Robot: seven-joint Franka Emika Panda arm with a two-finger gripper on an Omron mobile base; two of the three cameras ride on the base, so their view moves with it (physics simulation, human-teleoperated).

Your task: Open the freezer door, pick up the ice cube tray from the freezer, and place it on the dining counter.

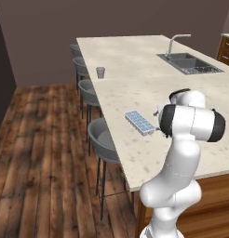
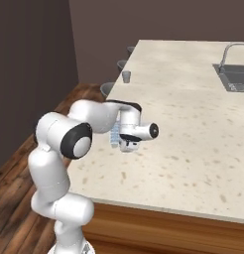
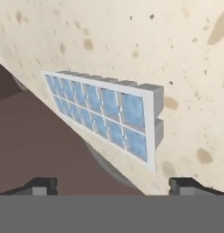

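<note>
The ice cube tray (image 1: 139, 122), white with two rows of pale blue cells, lies flat on the beige speckled dining counter (image 1: 135, 65) near its stool-side edge. In the hand view the ice cube tray (image 3: 104, 116) fills the middle, resting on the dining counter (image 3: 177, 54). My gripper (image 3: 114, 185) is open just behind the tray's near end, its two dark tips wide apart with nothing between them. From the right base view my gripper (image 2: 128, 145) hangs low over the dining counter (image 2: 183, 99), right beside the ice cube tray (image 2: 115, 134), which my hand partly hides.
A small grey cup (image 1: 101, 72) stands further along the counter's edge. The steel sink (image 1: 191, 62) and faucet (image 1: 174, 42) sit at the far right. Grey stools (image 1: 104, 139) line the counter's left side above the wooden floor (image 1: 42, 148).
</note>
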